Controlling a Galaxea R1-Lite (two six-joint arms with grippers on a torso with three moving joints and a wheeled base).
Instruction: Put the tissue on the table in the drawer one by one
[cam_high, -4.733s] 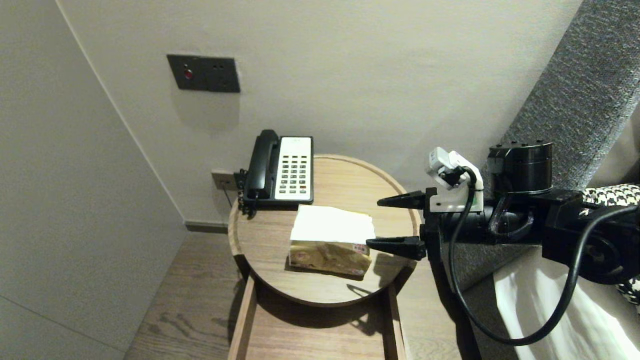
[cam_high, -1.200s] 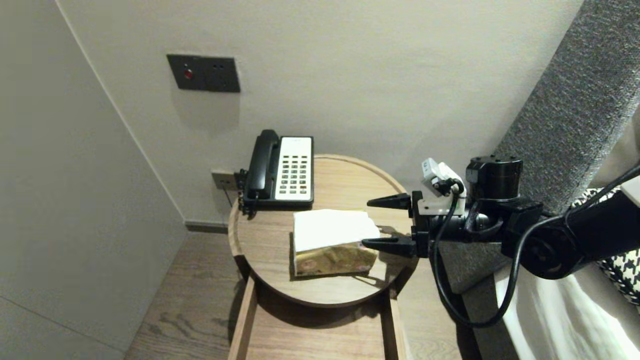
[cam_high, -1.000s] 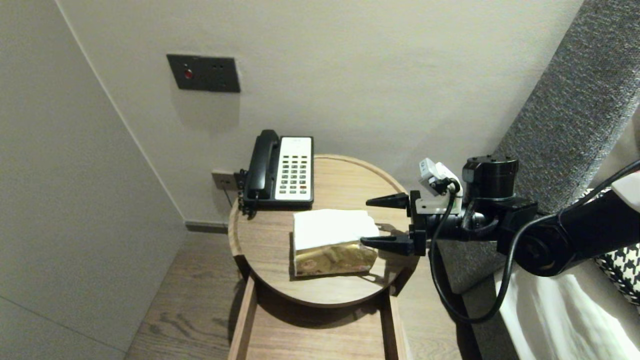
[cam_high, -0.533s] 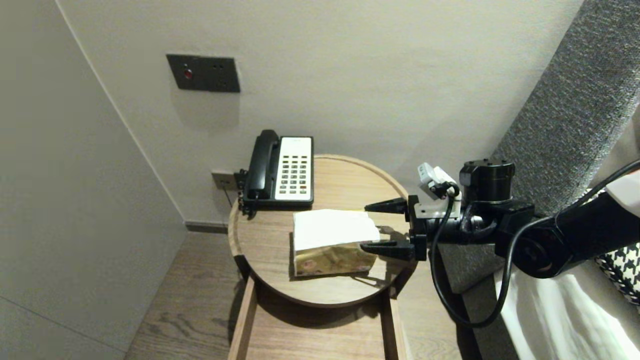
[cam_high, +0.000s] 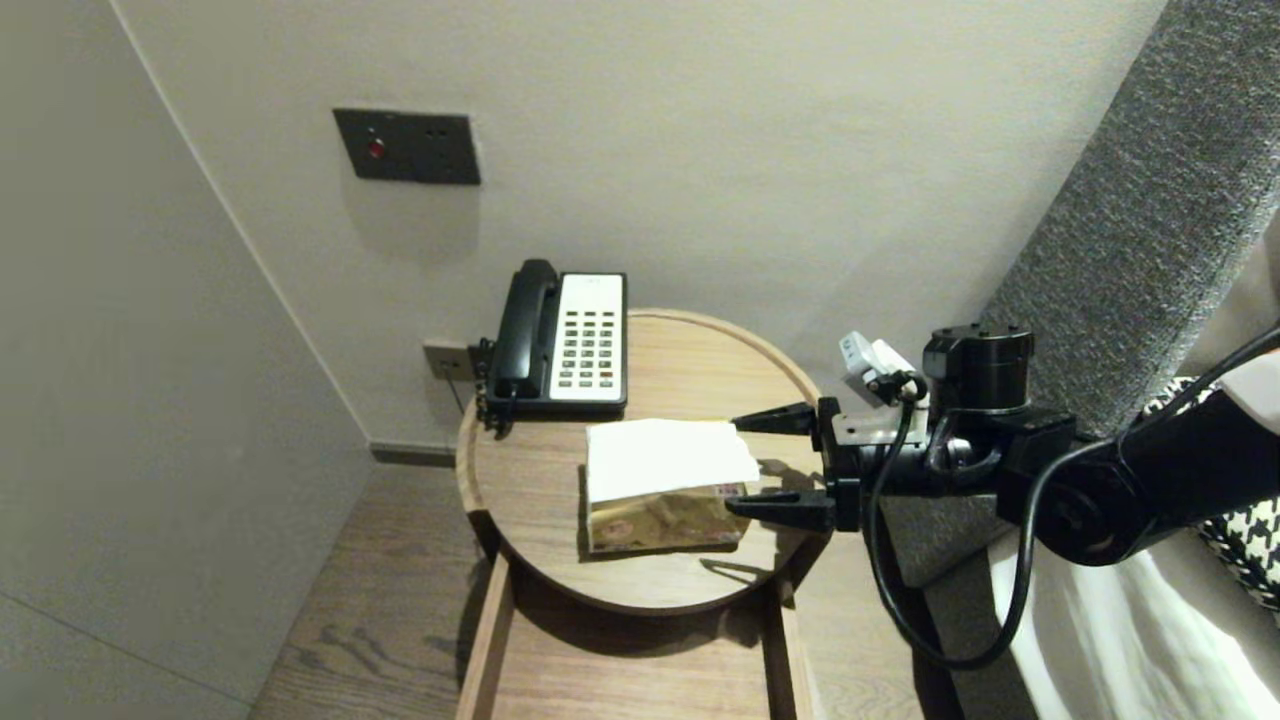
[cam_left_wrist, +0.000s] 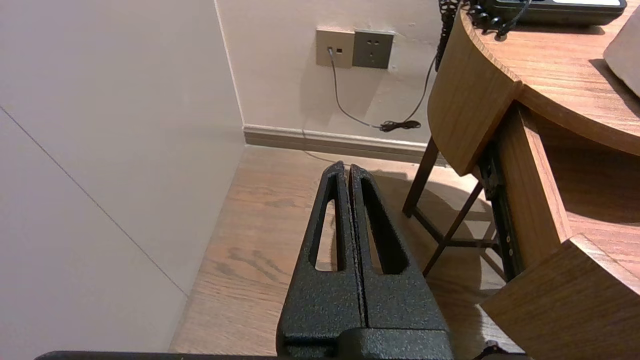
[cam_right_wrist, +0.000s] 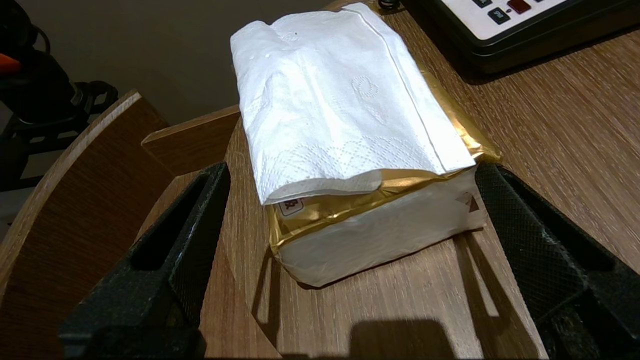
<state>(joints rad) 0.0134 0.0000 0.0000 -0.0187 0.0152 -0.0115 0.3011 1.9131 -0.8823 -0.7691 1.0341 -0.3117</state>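
the right tool (cam_high: 733, 464) reaches in level from the bed side, low over the round wooden worktop (cam_high: 650, 580). its jaws are spread as wide as they go and grip nothing. they straddle the near end of a soft tissue pack (cam_right_wrist: 350, 125), one finger on each side. in the right wrist view, one finger clearly stands off from the pack. the other sits right at the pack's corner, perhaps touching it, though that cannot be told for sure.

the pack lies flat near the middle of the worktop, in a shiny gold wrapper. a loose white embossed tissue is draped over its top and hangs over the end that faces the tool. a small red-and-white label (cam_right_wrist: 291, 206) sits on that end, its print too small to read.

behind the pack, against the wall, is a black desk telephone (cam_high: 565, 340) with a white keypad panel, its handset in the cradle. below the worktop a wooden drawer (cam_high: 640, 670) stands pulled out. a dark switch plate (cam_high: 407, 147) with a red dot is on the wall above.

the left tool (cam_left_wrist: 346, 167) hangs low beside the stand, over the wood floor, its fingers pressed together and empty. it points toward a wall socket (cam_left_wrist: 355, 48).
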